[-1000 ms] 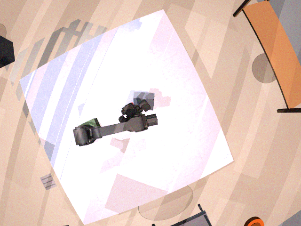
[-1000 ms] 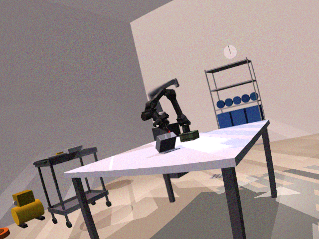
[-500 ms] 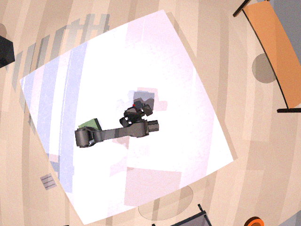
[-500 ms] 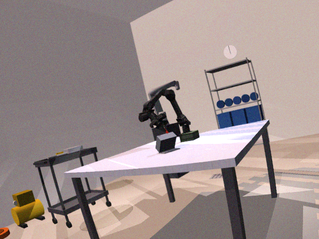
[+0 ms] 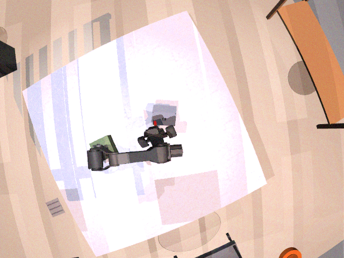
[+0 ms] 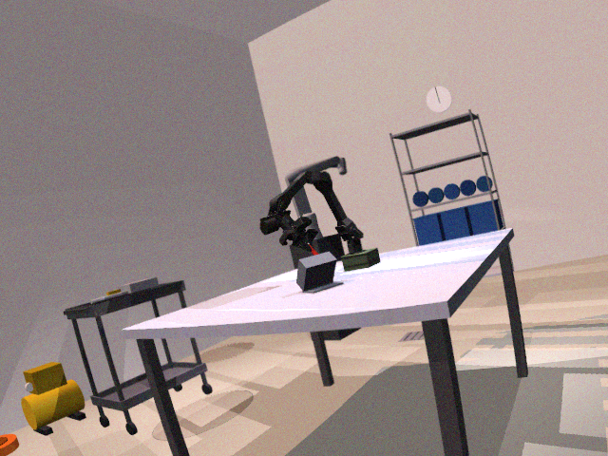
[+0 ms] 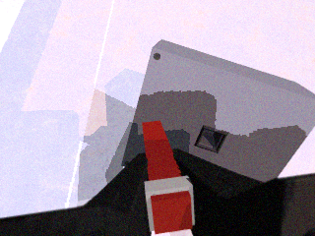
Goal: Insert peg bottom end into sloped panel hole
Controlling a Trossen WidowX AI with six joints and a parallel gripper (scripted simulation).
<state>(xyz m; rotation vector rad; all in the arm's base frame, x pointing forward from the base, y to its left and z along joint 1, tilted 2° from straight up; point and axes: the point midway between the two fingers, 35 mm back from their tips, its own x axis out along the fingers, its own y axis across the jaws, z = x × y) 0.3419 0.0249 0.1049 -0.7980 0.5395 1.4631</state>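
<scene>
The gripper (image 5: 157,130) (image 6: 300,237) (image 7: 164,168) is shut on the red peg (image 5: 155,123) (image 6: 313,249) (image 7: 158,145), which has flat sides. A light grey collar surrounds the peg's near end in the wrist view. The grey sloped panel (image 5: 167,109) (image 6: 316,275) (image 7: 182,79) is just beyond the peg. Its square hole (image 5: 164,119) (image 7: 211,139) lies to the right of the peg's far end in the wrist view. The peg appears outside the hole; its exact gap to the panel face cannot be told.
A green block (image 5: 104,141) (image 6: 360,259) sits beside the arm's base on the white table (image 5: 200,155) (image 6: 392,289). A small dark round spot (image 7: 157,56) marks a corner of the panel face. Shadows fall across the panel. A cart (image 6: 124,294) stands beside the table.
</scene>
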